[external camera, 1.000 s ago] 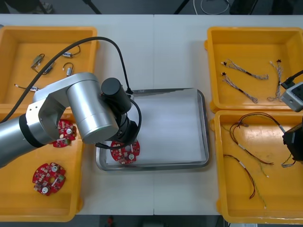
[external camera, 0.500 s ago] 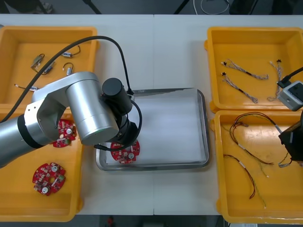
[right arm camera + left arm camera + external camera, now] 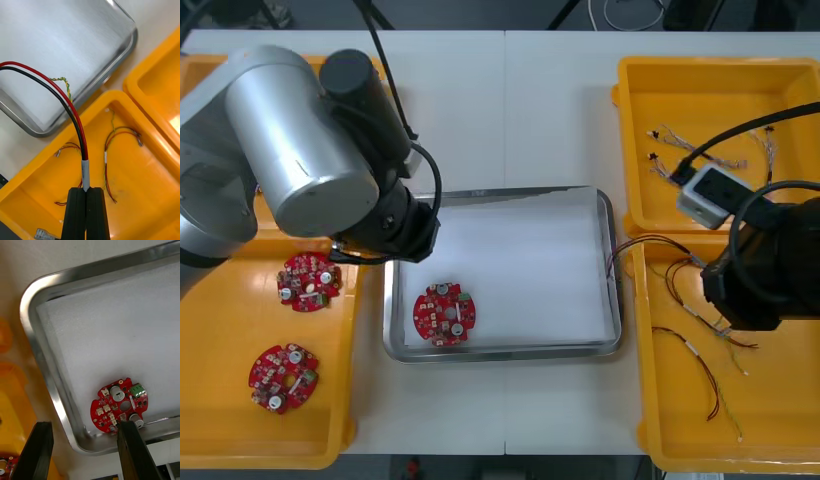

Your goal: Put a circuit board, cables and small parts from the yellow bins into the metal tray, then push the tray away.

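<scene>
A round red circuit board lies in the near left corner of the metal tray, which is white inside. My left gripper hangs open above the tray's rim, the board just beyond one finger; in the front view the left arm's wrist leaves it in plain sight. My right gripper is shut on a red and black cable above the near right yellow bin. The cable arches over the tray's right rim.
Two more circuit boards lie in the near left bin. The far right bin holds twisted cables. Several red and yellow cables lie in the near right bin under the right arm.
The left gripper has let go of the circuit board in the tray and risen back and to the left. The right arm has come in from the right edge, lifting a cable toward the tray.
</scene>
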`<act>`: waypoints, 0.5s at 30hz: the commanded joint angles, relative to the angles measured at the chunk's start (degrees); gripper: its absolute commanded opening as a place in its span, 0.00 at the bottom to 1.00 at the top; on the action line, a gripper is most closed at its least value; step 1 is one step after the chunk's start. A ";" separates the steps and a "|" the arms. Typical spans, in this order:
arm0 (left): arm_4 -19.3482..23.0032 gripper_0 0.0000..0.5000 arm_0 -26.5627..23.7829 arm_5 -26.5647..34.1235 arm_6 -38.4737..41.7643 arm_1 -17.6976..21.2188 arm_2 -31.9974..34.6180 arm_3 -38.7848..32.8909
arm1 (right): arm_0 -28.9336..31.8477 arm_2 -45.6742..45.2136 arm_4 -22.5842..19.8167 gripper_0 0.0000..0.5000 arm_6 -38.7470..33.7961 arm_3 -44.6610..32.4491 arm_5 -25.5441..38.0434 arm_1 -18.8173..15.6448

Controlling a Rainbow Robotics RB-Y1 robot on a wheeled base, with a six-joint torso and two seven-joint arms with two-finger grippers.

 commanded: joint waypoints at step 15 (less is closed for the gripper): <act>5.73 1.00 -2.18 3.94 -2.40 9.58 17.14 6.86 | -19.41 22.41 12.91 0.00 15.86 9.70 0.18 13.30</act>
